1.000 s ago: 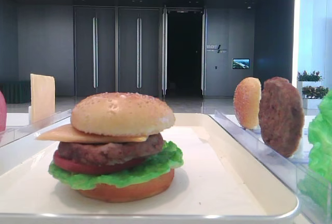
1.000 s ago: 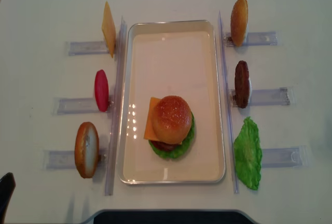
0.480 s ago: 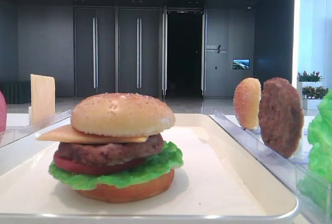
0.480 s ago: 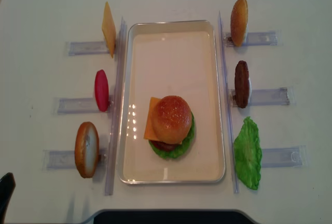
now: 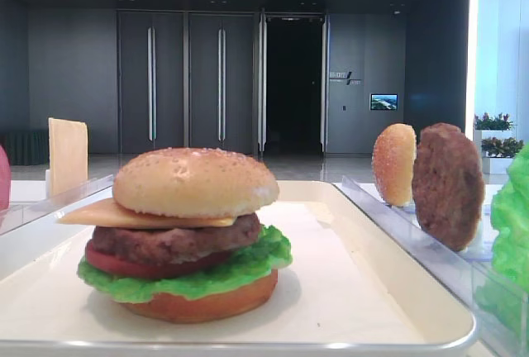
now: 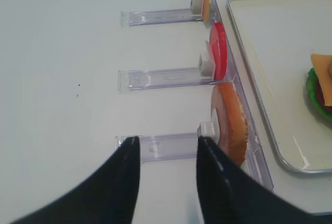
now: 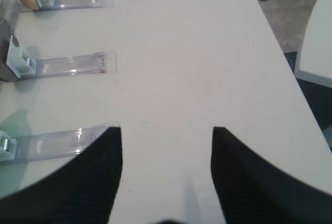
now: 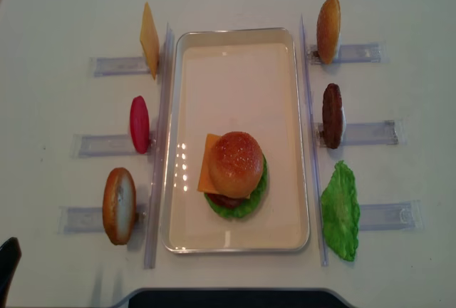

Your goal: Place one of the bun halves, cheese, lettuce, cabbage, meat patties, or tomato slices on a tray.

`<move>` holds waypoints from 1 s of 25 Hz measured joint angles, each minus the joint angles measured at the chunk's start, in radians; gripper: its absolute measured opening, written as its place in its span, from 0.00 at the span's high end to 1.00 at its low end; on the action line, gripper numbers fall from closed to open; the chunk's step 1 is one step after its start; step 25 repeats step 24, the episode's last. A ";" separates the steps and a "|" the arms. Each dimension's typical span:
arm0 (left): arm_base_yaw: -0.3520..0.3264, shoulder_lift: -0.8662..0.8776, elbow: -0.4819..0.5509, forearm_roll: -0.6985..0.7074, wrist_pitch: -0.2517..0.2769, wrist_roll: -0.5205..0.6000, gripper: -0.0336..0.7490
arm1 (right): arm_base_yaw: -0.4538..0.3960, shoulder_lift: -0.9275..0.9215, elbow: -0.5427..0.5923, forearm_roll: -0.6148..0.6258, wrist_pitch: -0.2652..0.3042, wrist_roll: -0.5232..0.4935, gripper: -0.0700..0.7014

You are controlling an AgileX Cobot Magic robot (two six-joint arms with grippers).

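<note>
Wrist views show both grippers' dark textured fingers [image 7: 98, 182] [image 6: 124, 182] spread, holding nothing

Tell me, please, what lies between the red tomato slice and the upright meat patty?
In the overhead view, the white tray lies between the tomato slice and the meat patty; that stretch of tray is bare.

Tray [image 8: 235, 240] mid-worktop [image 8: 64, 8]. Stacked burger [image 8: 235, 172] in tray, toward near edge. Left racks, far to near: cheese [image 8: 149, 39], tomato slice [image 8: 140, 124], bun half [image 8: 119, 205]. Right racks, far to near: sesame bun half [image 8: 328, 30], meat patty [image 8: 332, 115], lettuce [image 8: 340, 210].
</note>
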 joint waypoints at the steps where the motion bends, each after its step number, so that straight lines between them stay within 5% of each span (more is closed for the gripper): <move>1: 0.000 0.000 0.000 0.000 0.000 0.000 0.60 | 0.000 0.000 0.003 0.006 -0.001 0.000 0.39; 25: 0.000 0.000 0.000 0.000 0.000 0.000 0.60 | 0.000 -0.051 0.038 0.008 -0.080 -0.002 0.40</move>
